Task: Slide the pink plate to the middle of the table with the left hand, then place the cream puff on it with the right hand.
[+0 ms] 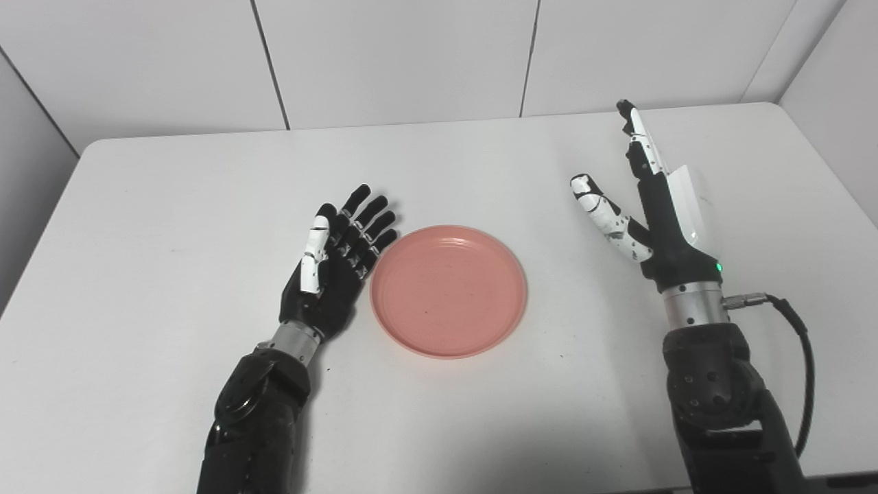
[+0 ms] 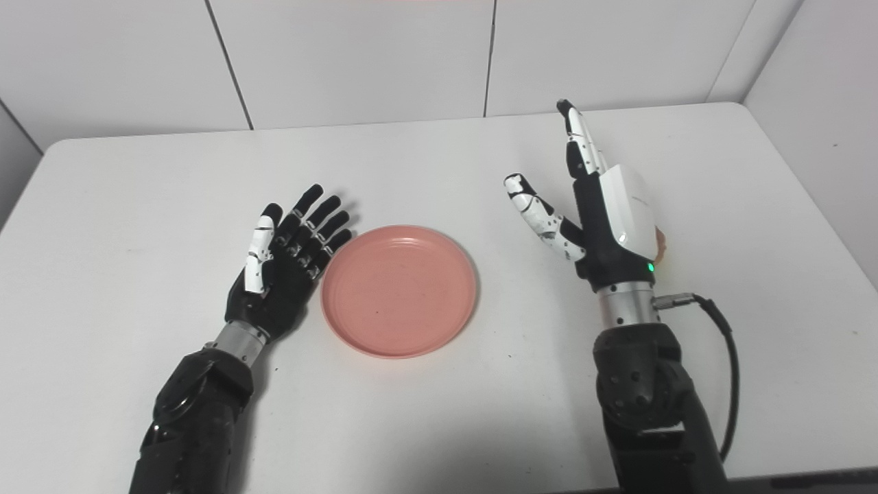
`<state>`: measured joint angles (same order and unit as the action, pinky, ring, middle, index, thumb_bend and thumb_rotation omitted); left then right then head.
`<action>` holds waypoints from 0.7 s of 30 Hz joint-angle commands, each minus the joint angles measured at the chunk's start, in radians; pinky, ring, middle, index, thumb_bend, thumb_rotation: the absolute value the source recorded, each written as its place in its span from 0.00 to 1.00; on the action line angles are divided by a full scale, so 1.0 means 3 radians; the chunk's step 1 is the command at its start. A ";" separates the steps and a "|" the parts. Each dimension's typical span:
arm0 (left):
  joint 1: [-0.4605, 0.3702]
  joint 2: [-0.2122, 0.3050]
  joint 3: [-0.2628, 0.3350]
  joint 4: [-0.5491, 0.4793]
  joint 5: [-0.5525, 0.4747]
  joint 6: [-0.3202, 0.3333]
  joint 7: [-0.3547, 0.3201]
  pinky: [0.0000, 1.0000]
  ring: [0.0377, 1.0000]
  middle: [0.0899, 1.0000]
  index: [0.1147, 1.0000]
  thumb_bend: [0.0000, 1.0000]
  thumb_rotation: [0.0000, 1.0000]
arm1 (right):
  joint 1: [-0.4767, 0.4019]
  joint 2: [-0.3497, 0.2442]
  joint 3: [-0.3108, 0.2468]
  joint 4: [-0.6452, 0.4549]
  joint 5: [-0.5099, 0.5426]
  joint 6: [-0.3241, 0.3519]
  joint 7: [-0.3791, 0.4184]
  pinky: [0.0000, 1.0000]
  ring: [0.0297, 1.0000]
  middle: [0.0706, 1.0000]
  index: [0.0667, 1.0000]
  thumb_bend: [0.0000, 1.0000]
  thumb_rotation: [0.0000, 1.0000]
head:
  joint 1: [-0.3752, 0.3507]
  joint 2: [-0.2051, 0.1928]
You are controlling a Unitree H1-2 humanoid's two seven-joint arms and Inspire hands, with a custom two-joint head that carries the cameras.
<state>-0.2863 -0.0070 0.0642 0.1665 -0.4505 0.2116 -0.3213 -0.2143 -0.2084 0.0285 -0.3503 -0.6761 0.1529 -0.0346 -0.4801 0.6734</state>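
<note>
With the plate (image 1: 448, 291) lying mid-table just beside the open, empty left hand (image 1: 336, 264), the puff (image 2: 660, 245) sits almost hidden right behind the open right hand (image 2: 603, 213), on its outer side, nearest that hand.

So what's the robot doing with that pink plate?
The pink plate sits empty near the middle of the white table. The left hand lies open right beside its left edge. The right hand is open too, held upright off to the plate's right. A sliver of something tan, maybe the cream puff, peeks out behind that hand. Nothing is on the plate yet.
</note>
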 commanded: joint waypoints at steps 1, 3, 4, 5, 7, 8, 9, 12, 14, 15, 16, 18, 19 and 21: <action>0.0147 0.0102 0.0037 0.0261 0.0061 0.0111 0.0064 0.95 0.93 0.92 0.92 0.42 1.00 | -0.0119 -0.0073 -0.0071 -0.0131 -0.0107 0.0071 -0.0003 0.85 0.93 0.97 0.97 0.71 0.98 | -0.0056 -0.0027; 0.0133 0.0117 0.0056 0.0309 0.0034 0.0093 0.0027 0.95 0.93 0.93 0.92 0.42 1.00 | -0.0123 -0.0095 -0.0109 -0.0144 -0.0183 0.0130 0.0003 0.84 0.92 0.96 0.96 0.72 0.95 | -0.0115 -0.0044; 0.0128 0.0122 0.0064 0.0327 0.0025 0.0087 0.0013 0.96 0.93 0.93 0.93 0.42 1.00 | -0.0125 -0.0101 -0.0120 -0.0148 -0.0209 0.0150 0.0002 0.81 0.90 0.95 0.94 0.73 0.93 | -0.0115 -0.0044; 0.0123 0.0131 0.0075 0.0342 0.0026 0.0083 0.0009 0.96 0.93 0.93 0.93 0.42 1.00 | -0.0126 -0.0141 -0.0147 -0.0144 -0.0242 0.0156 -0.0002 0.80 0.89 0.94 0.94 0.74 0.91 | -0.0174 -0.0055; 0.0111 0.0154 0.0088 0.0376 0.0016 0.0069 -0.0004 0.95 0.93 0.93 0.93 0.42 1.00 | -0.0132 -0.0210 -0.0199 -0.0126 -0.0273 0.0153 -0.0008 0.77 0.87 0.93 0.94 0.75 0.84 | -0.0240 -0.0067; 0.0105 0.0165 0.0092 0.0394 0.0007 0.0060 -0.0012 0.95 0.93 0.93 0.93 0.42 1.00 | -0.0136 -0.0236 -0.0222 -0.0116 -0.0278 0.0150 -0.0011 0.77 0.87 0.93 0.94 0.75 0.83 | -0.0240 -0.0067; 0.0092 0.0176 0.0102 0.0422 -0.0008 0.0061 -0.0017 0.95 0.93 0.93 0.93 0.42 1.00 | -0.0139 -0.0278 -0.0251 -0.0107 -0.0313 0.0176 0.0003 0.76 0.87 0.93 0.94 0.76 0.82 | -0.0288 -0.0070; 0.0055 0.0199 0.0125 0.0499 -0.0040 0.0061 -0.0040 0.96 0.93 0.93 0.93 0.43 1.00 | -0.0142 -0.0352 -0.0328 -0.0106 -0.0367 0.0283 0.0096 0.74 0.87 0.94 0.95 0.79 0.80 | -0.0335 -0.0086; 0.0032 0.0208 0.0152 0.0544 -0.0087 0.0061 -0.0060 0.96 0.93 0.93 0.93 0.42 1.00 | -0.0131 -0.0413 -0.0385 -0.0124 -0.0364 0.0388 0.0201 0.72 0.86 0.95 0.98 0.79 0.78 | -0.0386 -0.0095; 0.0018 0.0212 0.0170 0.0565 -0.0106 0.0065 -0.0056 0.97 0.93 0.93 0.93 0.42 1.00 | -0.0126 -0.0455 -0.0412 -0.0131 -0.0358 0.0440 0.0257 0.71 0.86 0.95 0.99 0.79 0.77 | -0.0436 -0.0104; 0.0009 0.0213 0.0182 0.0579 -0.0116 0.0069 -0.0053 0.97 0.93 0.93 0.93 0.41 1.00 | -0.0122 -0.0483 -0.0429 -0.0137 -0.0354 0.0476 0.0297 0.70 0.85 0.95 0.99 0.78 0.76 | -0.0436 -0.0104; -0.0020 0.0215 0.0218 0.0622 -0.0150 0.0089 -0.0052 0.97 0.93 0.93 0.93 0.41 1.00 | -0.0110 -0.0581 -0.0457 -0.0122 -0.0374 0.0536 0.0382 0.72 0.87 0.95 1.00 0.79 0.76 | -0.0482 -0.0113; -0.0030 0.0216 0.0231 0.0637 -0.0163 0.0096 -0.0053 0.98 0.93 0.93 0.93 0.41 1.00 | -0.0107 -0.0612 -0.0461 -0.0115 -0.0383 0.0551 0.0407 0.73 0.88 0.95 1.00 0.79 0.76 | -0.0490 -0.0113; -0.0044 0.0228 0.0242 0.0660 -0.0183 0.0114 -0.0058 0.97 0.93 0.93 0.92 0.40 1.00 | -0.0083 -0.0691 -0.0483 -0.0101 -0.0391 0.0573 0.0465 0.74 0.89 0.95 0.99 0.80 0.75 | -0.0507 -0.0113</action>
<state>-0.3598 0.0399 0.1307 0.2951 -0.5285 0.1791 -0.3733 -0.2229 -0.3831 -0.1004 -0.3597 -0.7774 0.3044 0.1062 -0.6335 0.6397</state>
